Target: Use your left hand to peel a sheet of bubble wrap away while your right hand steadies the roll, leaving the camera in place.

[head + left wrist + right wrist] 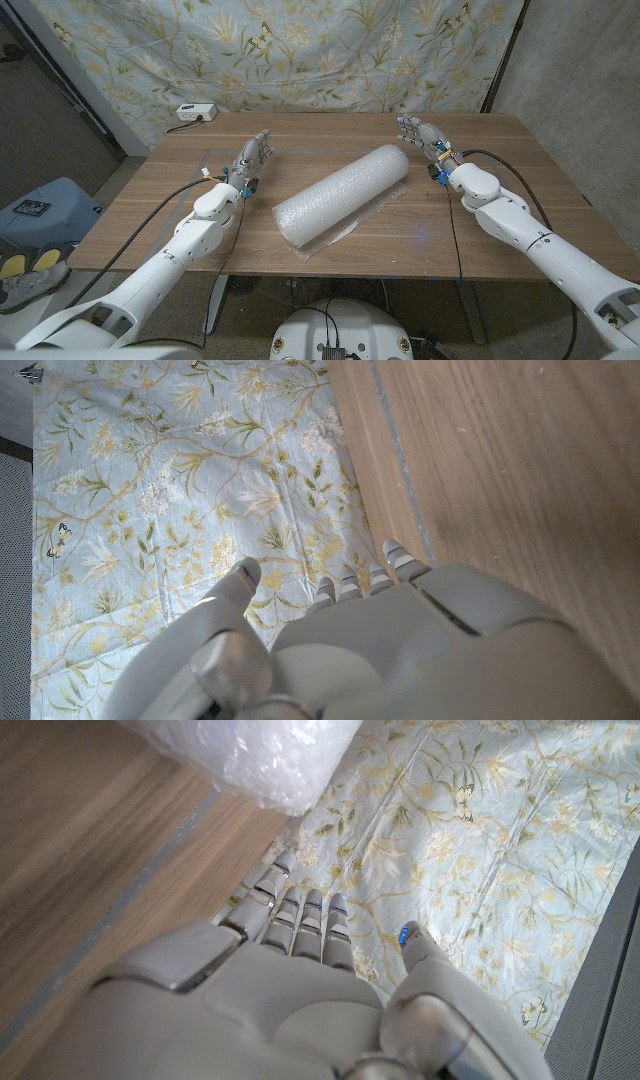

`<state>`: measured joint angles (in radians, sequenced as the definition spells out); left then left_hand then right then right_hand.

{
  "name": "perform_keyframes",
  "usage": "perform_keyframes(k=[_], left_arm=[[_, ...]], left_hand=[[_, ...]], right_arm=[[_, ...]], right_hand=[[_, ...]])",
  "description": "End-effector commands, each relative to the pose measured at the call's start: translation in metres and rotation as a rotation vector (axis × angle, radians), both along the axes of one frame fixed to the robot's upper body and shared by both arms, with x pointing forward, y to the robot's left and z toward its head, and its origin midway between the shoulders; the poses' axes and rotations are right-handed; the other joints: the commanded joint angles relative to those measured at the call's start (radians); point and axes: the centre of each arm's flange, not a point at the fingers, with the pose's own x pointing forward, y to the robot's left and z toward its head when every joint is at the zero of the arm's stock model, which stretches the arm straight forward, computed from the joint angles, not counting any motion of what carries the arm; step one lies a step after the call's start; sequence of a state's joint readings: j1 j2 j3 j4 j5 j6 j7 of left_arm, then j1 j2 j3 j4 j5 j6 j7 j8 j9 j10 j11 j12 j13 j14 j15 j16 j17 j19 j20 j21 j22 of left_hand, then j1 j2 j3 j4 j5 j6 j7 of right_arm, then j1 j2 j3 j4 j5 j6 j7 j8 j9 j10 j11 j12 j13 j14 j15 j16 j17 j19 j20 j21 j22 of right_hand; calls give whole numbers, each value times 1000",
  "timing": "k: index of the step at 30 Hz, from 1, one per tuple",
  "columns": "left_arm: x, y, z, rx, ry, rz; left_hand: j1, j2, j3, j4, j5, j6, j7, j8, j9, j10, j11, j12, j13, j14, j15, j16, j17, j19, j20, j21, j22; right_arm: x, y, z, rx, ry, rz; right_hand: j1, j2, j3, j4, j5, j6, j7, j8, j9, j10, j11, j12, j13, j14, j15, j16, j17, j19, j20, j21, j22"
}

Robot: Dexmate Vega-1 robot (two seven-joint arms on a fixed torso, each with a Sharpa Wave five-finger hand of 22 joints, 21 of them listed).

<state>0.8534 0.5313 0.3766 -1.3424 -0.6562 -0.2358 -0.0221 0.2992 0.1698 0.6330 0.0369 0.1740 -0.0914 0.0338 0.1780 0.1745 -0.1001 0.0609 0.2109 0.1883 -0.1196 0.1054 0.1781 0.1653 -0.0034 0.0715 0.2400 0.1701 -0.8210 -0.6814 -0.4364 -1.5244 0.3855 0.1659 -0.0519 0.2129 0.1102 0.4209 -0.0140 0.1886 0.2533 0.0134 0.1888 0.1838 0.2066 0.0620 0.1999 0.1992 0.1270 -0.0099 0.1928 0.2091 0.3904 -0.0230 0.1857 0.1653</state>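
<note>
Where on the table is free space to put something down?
Bare wood lies between the left hand and the bubble wrap roll, along the near edge of the table, and behind the roll. Tightest: between the roll's far end and the right hand.

Soft even light, faint shadows, dim left edge, close-ups slightly blurred

Glossy plastic bubble wrap roll [341,192], wooden table [500,215]
</note>
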Motion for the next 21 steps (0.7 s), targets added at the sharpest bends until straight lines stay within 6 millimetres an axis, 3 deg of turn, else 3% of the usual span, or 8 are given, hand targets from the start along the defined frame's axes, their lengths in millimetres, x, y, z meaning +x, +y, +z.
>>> perform_keyframes(k=[1,13,21], left_arm=[[0,-3,0,-3,-2,-3],[-9,5,-6,-9,10,15],[-10,7,-7,-11,10,19]], left_hand=[[12,3,5,-8,7,0,5,6,2,4,3,4,4,3,4,4,3,5,2,-1,5],[18,3,6,-17,7,-2,6,5,2,3,3,3,4,4,5,3,4,6,3,-5,5],[20,3,6,-21,8,-3,6,5,2,2,4,2,4,3,6,2,4,6,4,-8,5]], right_arm=[[-15,13,19,-162,-65,-40],[-26,25,27,-307,-104,-79],[-40,43,34,-476,-179,-104]], right_hand=[[12,0,3,-11,1,0,-8,4,2,1,2,2,2,-6,8,3,2,-8,1,0,5],[25,-4,3,-29,-2,-8,-13,1,2,-7,1,0,3,-13,16,2,-2,-22,10,-2,5],[36,-11,4,-44,-4,-7,-14,2,2,-3,2,2,3,-10,14,4,-5,-23,14,-1,5]])
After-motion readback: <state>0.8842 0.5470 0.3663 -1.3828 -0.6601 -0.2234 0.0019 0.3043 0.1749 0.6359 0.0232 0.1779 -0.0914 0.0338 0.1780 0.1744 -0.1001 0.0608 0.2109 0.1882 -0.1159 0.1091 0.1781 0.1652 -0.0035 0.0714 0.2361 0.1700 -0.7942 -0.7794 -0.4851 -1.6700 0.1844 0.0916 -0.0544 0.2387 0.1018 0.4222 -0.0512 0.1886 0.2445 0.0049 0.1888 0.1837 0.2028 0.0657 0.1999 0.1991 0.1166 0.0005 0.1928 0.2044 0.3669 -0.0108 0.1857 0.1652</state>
